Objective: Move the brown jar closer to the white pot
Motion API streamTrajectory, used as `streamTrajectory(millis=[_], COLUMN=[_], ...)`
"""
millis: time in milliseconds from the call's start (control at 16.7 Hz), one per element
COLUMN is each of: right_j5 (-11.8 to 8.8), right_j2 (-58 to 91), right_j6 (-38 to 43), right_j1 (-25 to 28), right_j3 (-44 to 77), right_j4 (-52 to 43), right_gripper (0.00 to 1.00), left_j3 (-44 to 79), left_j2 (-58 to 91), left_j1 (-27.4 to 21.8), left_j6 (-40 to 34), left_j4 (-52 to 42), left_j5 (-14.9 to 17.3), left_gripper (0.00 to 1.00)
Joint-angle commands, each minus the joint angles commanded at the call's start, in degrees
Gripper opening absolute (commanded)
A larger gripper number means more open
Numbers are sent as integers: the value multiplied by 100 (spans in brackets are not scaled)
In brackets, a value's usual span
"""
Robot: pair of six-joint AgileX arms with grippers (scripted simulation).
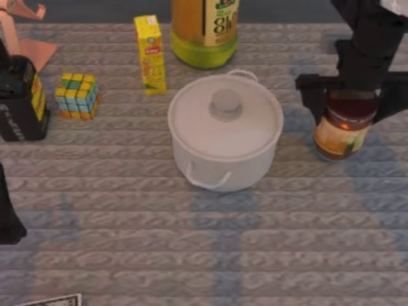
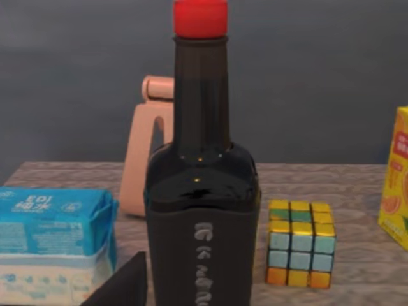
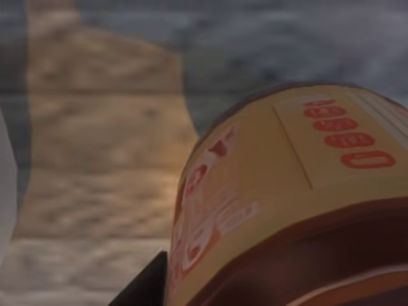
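Note:
The brown jar (image 1: 343, 131), dark reddish-brown with an orange-yellow label, stands at the right of the table, a short gap to the right of the white pot (image 1: 224, 131). The pot is round, with a flat lid, a knob and loop handles. My right gripper (image 1: 350, 99) comes down over the jar, a finger on either side of its top, shut on it. In the right wrist view the jar's label (image 3: 280, 185) fills the lower right of the picture and one dark finger (image 3: 143, 287) touches it. My left gripper (image 1: 9, 223) is parked open at the table's left edge.
Behind the pot stand a big yellow-green bottle (image 1: 204, 29) and a yellow juice carton (image 1: 150, 54). At the left are a colour cube (image 1: 77, 95), a dark sauce bottle (image 1: 19, 102) with a red cap (image 2: 201, 16), a pink object (image 2: 143, 146) and a blue tissue pack (image 2: 54, 236).

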Motion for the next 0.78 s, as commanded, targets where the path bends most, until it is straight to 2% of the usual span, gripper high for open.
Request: streamTrajectory(millis=[180, 420, 780], right_j5=[3, 3, 3], right_j2=[52, 60, 60], right_j6=[4, 4, 4], right_j1=[22, 24, 24], right_j3=[-391, -409, -409], right_j4=[418, 438, 438], right_gripper=[0, 0, 45], left_j3=[0, 0, 0], left_j2=[0, 0, 0], left_j1=[0, 0, 0], left_j6=[0, 0, 0], left_j4=[0, 0, 0], left_j5=[0, 0, 0], left_gripper=[100, 100, 100])
